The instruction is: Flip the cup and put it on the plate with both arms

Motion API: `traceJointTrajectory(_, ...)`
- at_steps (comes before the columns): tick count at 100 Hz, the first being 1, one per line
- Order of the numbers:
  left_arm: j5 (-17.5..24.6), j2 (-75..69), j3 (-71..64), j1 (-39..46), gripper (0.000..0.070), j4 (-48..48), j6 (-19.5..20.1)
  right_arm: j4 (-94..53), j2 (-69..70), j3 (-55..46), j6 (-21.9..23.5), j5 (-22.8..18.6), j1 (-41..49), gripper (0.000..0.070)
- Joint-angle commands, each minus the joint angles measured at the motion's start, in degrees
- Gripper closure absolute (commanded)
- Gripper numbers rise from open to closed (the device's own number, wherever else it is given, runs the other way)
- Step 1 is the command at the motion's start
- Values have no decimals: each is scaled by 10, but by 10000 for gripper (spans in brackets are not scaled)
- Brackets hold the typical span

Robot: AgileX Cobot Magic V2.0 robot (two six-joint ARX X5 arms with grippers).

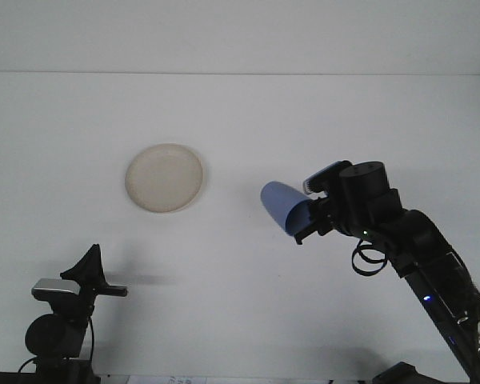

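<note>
No readable text anywhere.
</note>
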Motion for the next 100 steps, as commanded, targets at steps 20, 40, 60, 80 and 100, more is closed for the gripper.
traceJointTrajectory(20,4,-1,-10,-1,685,6,-1,-163,87,106,-11,62,117,700)
traceJointTrajectory(40,4,-1,-10,-1,685,6,-1,-214,166,110,-11,60,164,700)
traceJointTrajectory(60,4,-1,-10,-1,685,6,-1,-214,223,110,-21,56,207,700)
traceJointTrajectory(80,4,-1,-10,-1,685,6,-1,-214,259,110,-27,55,236,700)
traceJointTrajectory(100,4,-1,-10,-1,685,6,-1,-215,286,110,-30,40,242,700)
